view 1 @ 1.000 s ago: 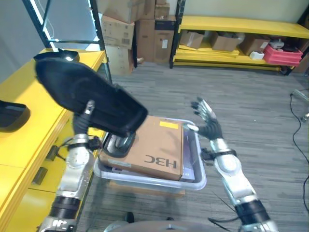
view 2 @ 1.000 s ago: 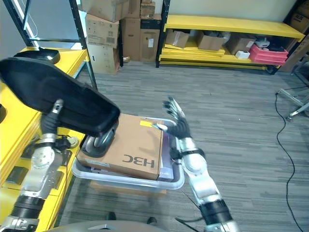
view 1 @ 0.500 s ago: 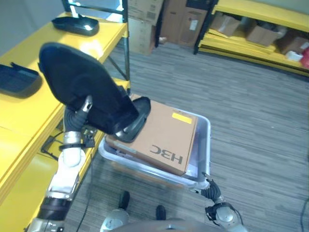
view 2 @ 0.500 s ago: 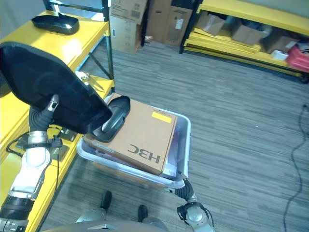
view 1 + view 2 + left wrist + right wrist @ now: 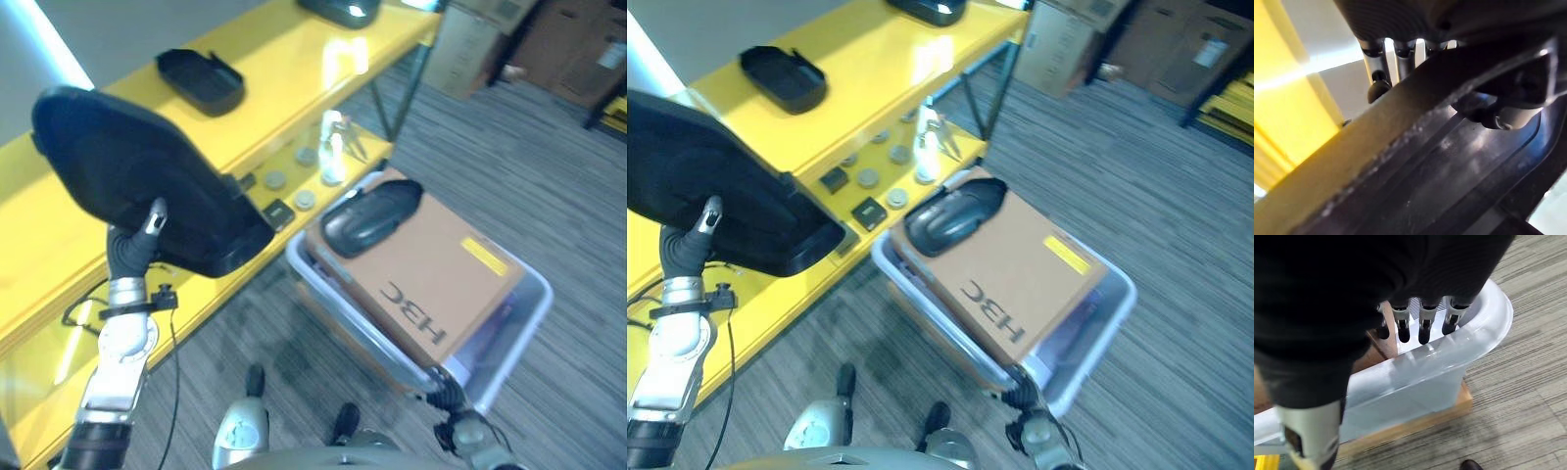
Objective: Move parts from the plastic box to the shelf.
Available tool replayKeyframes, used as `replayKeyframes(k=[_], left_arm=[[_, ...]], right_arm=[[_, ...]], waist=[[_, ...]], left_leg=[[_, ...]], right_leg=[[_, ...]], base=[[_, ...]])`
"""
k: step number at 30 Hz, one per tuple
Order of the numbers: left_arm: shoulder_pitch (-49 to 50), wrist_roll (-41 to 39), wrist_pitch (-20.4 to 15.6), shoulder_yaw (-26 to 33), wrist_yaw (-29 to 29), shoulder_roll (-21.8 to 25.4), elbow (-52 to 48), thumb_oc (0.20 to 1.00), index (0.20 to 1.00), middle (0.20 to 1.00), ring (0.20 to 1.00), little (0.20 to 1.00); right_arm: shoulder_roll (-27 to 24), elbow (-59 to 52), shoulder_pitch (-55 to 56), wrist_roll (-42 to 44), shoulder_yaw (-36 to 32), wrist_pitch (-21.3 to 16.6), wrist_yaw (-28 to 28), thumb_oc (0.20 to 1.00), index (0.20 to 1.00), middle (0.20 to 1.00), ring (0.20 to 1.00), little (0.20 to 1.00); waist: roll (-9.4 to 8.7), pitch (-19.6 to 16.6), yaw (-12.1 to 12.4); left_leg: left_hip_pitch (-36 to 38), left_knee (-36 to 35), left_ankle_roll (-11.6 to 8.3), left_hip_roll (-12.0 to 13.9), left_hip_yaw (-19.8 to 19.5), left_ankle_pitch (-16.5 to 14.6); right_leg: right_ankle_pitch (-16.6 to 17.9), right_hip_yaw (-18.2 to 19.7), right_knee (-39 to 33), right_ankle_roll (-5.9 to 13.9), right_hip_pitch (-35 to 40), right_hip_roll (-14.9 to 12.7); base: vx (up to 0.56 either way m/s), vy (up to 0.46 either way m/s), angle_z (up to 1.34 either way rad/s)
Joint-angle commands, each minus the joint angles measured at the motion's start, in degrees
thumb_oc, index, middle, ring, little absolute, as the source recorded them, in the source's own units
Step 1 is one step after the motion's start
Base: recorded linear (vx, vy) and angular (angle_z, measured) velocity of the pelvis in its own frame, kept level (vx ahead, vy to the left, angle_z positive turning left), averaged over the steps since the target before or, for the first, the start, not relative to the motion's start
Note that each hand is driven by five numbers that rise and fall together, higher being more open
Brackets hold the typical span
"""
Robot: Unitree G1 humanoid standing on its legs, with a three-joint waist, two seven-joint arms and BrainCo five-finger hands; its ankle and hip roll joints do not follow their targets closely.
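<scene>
My left hand (image 5: 137, 245) is shut on a large black moulded part (image 5: 137, 171) and holds it up beside the yellow shelf (image 5: 284, 73). In the left wrist view its fingers (image 5: 1376, 73) curl over the part's edge (image 5: 1400, 147), with the thumb on the other side. The clear plastic box (image 5: 519, 338) sits on the floor to the right, with a cardboard box (image 5: 441, 279) in it. A second black part (image 5: 372, 211) lies on that cardboard. My right hand (image 5: 1422, 323) hangs open astride the box's rim (image 5: 1474, 340), fingers inside, at its near corner.
A black tray (image 5: 201, 78) and another black part (image 5: 343, 10) lie on the shelf's top level. Small round and square pieces (image 5: 289, 191) sit on the lower level. The box rests on a wooden board (image 5: 1415, 423). Grey carpet lies to the right.
The camera has swung left toward the shelf. My left hand has carried the big black part away from the box toward the shelf. My right hand has dropped to the box's near corner.
</scene>
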Motion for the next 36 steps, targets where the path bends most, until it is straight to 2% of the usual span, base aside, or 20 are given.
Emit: replayKeyframes(k=[1,3,8,9,10,11,12,13,14,15,18,21,23,24,26,30,32,33,34,36], left_arm=[[-4.8,2.26,-4.9,2.75,-0.39,3.36,-5.06,0.2,0.2,0.2,0.2,0.2],[-4.84,1.63,-5.21,2.47,-1.34,3.83,-5.72,0.2,0.2,0.2,0.2,0.2],[-5.1,1.04,-5.36,3.21,-3.22,6.57,-10.43,0.2,0.2,0.2,0.2,0.2],[-5.64,0.83,-5.34,3.03,-3.12,7.06,-10.89,0.2,0.2,0.2,0.2,0.2],[-7.31,-0.6,-5.26,1.9,-3.06,7.41,-10.77,0.2,0.2,0.2,0.2,0.2],[-7.48,-0.63,-5.27,1.85,-3.04,7.49,-10.67,0.2,0.2,0.2,0.2,0.2],[-9.46,-0.9,-5.1,-0.22,-2.68,8.44,-9.61,0.2,0.2,0.2,0.2,0.2],[-9.91,-0.98,-5.16,-0.79,-2.5,9.03,-9.23,0.2,0.2,0.2,0.2,0.2],[-10.04,-0.98,-5.2,-0.82,-2.48,9.07,-9.14,0.2,0.2,0.2,0.2,0.2],[-9.45,-1.36,-5.21,-0.54,-2.59,9.69,-9.43,0.2,0.2,0.2,0.2,0.2],[-8.44,-1.39,-4.8,0.36,-1.82,10.8,-9.38,0.2,0.2,0.2,0.2,0.2],[-7.3,-1.2,-4.57,1.14,-0.61,10.79,-9.33,0.2,0.2,0.2,0.2,0.2],[-6.24,-0.3,-4.87,1.79,0.69,10.87,-9.57,0.2,0.2,0.2,0.2,0.2],[-6.2,-0.3,-4.88,1.8,0.69,10.83,-9.58,0.2,0.2,0.2,0.2,0.2],[-5.3,1.51,-4.8,2.23,1.52,10.44,-8.8,0.2,0.2,0.2,0.2,0.2],[-5.1,3.47,-3.86,1.86,1.7,11.01,-8.54,0.2,0.2,0.2,0.2,0.2],[-5.11,3.86,-3.88,1.07,1.49,11.05,-7.79,0.2,0.2,0.2,0.2,0.2],[-5.57,3.94,-3.71,0.5,1.55,10.97,-7.03,0.2,0.2,0.2,0.2,0.2],[-5.88,4.49,-3.45,0.02,1.23,11.04,-6.56,0.2,0.2,0.2,0.2,0.2],[-5.57,4.09,-3.54,0.26,1.01,10.94,-6.61,0.2,0.2,0.2,0.2,0.2]], right_arm=[[5.84,5.87,-1.92,1.75,3.27,0.71,3.63,1.0,1.0,1.0,1.0,1.0],[6.25,8.14,-2.44,1.27,3.27,1.12,3.92,1.0,1.0,1.0,1.0,1.0],[8.82,14.93,-4.07,3.47,0.21,3.53,4.01,1.0,1.0,1.0,1.0,1.0],[9.24,15.55,-4.41,2.43,0.62,4.1,3.96,1.0,1.0,1.0,1.0,1.0],[9.43,16.21,-4.76,-0.21,1.44,4.85,2.6,1.0,1.0,1.0,1.0,1.0],[9.53,16.25,-4.86,-0.28,1.36,4.86,2.52,1.0,1.0,1.0,1.0,1.0],[9.69,16.23,-5.99,-1.66,1.17,5.96,0.61,1.0,1.0,1.0,1.0,1.0],[9.99,16.5,-7.06,-1.13,0.43,6.53,-0.18,1.0,1.0,1.0,1.0,1.0],[10.03,16.54,-7.16,-1.12,0.4,6.55,-0.2,1.0,1.0,1.0,1.0,1.0],[10.48,17.36,-7.64,-0.89,-1.0,7.22,-2.29,1.0,1.0,1.0,1.0,1.0],[10.35,16.8,-7.68,1.94,-4.24,7.01,-5.64,1.0,1.0,1.0,1.0,1.0],[9.56,11.93,-6.59,4.42,-7.94,5.32,-10.6,1.0,1.0,1.0,1.0,1.0],[7.53,0.37,-4.41,0.31,-7.54,3.5,-12.46,1.0,1.0,1.0,1.0,1.0],[7.51,0.07,-4.22,0.24,-7.56,3.67,-12.45,1.0,1.0,1.0,1.0,1.0],[4.41,-13.34,0.0,-5.11,-6.82,1.27,-11.33,1.0,1.0,1.0,1.0,1.0],[3.67,-19.16,1.74,-6.58,-5.8,0.09,-9.57,1.0,1.0,1.0,1.0,1.0],[4.28,-18.84,1.92,-6.91,-4.02,-0.59,-8.56,1.0,1.0,1.0,1.0,1.0],[4.68,-18.67,1.44,-6.83,-2.93,-0.88,-8.01,1.0,1.0,1.0,1.0,1.0],[5.64,-18.49,1.27,-5.95,-1.2,-1.49,-6.69,1.0,1.0,1.0,1.0,1.0],[5.95,-17.49,0.71,-5.4,-0.82,-1.52,-6.39,1.0,1.0,1.0,1.0,1.0]], waist=[[-0.89,-4.52,1.52],[-1.01,-5.01,1.87],[-3.38,-7.2,3.94],[-3.97,-7.22,4.45],[-4.61,-6.71,4.4],[-4.75,-6.61,4.4],[-4.74,-5.04,2.95],[-4.64,-4.58,2.23],[-4.71,-4.59,2.37],[-4.96,-4.67,2.23],[-6.25,-5.54,2.64],[-7.03,-6.2,2.22],[-7.77,-6.69,0.9],[-7.75,-6.74,0.98],[-8.0,-6.35,-0.61],[-7.94,-5.61,-1.64],[-7.28,-5.05,-2.62],[-6.86,-4.89,-3.28],[-5.8,-4.52,-3.93],[-5.52,-4.34,-3.93]], left_leg=[[-2.68,-3.89,-2.12,-0.23,0.75,1.28],[-2.28,-4.71,-1.98,-0.86,0.27,1.3],[-1.39,-3.29,0.22,-3.79,-2.24,-2.51],[-1.19,-2.49,1.03,-4.47,-2.6,-3.41],[-0.57,-1.54,2.4,-5.29,-3.37,-4.66],[-0.63,-1.43,2.57,-5.5,-3.38,-4.77],[-0.56,-0.94,3.99,-5.87,-3.54,-4.17],[-0.41,-1.14,4.44,-5.91,-3.92,-4.08],[-0.48,-1.18,4.51,-5.97,-3.78,-4.07],[0.06,-1.82,4.72,-5.71,-4.06,-4.23],[1.01,-2.53,5.04,-5.98,-3.73,-4.8],[2.03,-3.03,5.33,-6.4,-2.43,-5.57],[3.17,-3.24,5.87,-6.73,-0.62,-6.44],[3.04,-3.24,5.94,-6.76,-0.49,-6.2],[4.82,-3.98,6.59,-7.18,0.41,-6.87],[6.34,-5.0,7.48,-7.68,-0.07,-6.69],[7.08,-5.57,7.67,-7.15,-1.3,-6.46],[7.43,-5.93,7.59,-6.76,-2.11,-6.23],[7.95,-6.52,7.11,-6.26,-3.44,-5.65],[8.0,-6.54,6.77,-5.93,-3.96,-5.72]], right_leg=[[-5.61,2.7,-0.18,2.24,-1.38,-1.92],[-5.49,1.54,-0.2,2.43,-0.82,-2.49],[-5.55,0.89,1.63,3.97,0.77,-5.19],[-6.07,0.59,4.53,4.31,0.57,-6.32],[-5.84,0.91,11.81,4.86,-0.91,-8.11],[-6.21,0.98,12.65,5.06,-1.24,-8.54],[-2.78,2.49,19.94,5.95,-5.07,-10.2],[-0.98,4.19,22.47,6.8,-7.13,-10.57],[-1.0,4.41,22.71,6.87,-7.41,-10.69],[-0.1,6.99,22.0,7.71,-8.26,-10.15],[0.87,6.71,17.98,8.09,-5.98,-9.83],[1.47,6.35,15.79,8.56,-4.27,-9.71],[3.51,7.91,14.71,9.23,-4.3,-10.0],[3.76,7.99,14.58,9.17,-4.43,-10.01],[5.99,10.74,17.28,9.78,-5.93,-10.86],[10.08,14.08,22.88,10.09,-8.83,-11.71],[8.37,18.66,26.95,9.27,-11.52,-8.88],[5.65,21.49,28.11,8.38,-13.49,-6.14],[-0.08,24.61,25.99,6.93,-16.17,-2.82],[-1.52,24.34,24.04,6.37,-16.29,-2.91]], base=[[0.16,0.12,0.8],[0.1,0.13,0.58],[0.15,0.144,0.43],[0.13,0.189,-0.03],[0.13,0.196,-0.01],[0.02,0.276,0.4],[-0.06,0.222,0.51],[-0.06,0.216,0.56],[0.03,0.141,0.31],[0.08,0.117,0.1],[0.14,0.098,-0.15],[0.09,0.079,-0.16],[0.08,0.12,-0.2],[0.05,0.124,-0.64],[0.05,0.147,-0.66],[0.01,0.087,-0.09],[0.01,0.031,0.15],[0.07,0.021,0.03],[0.09,-0.006,-0.03],[0.06,-0.039,0.14]])
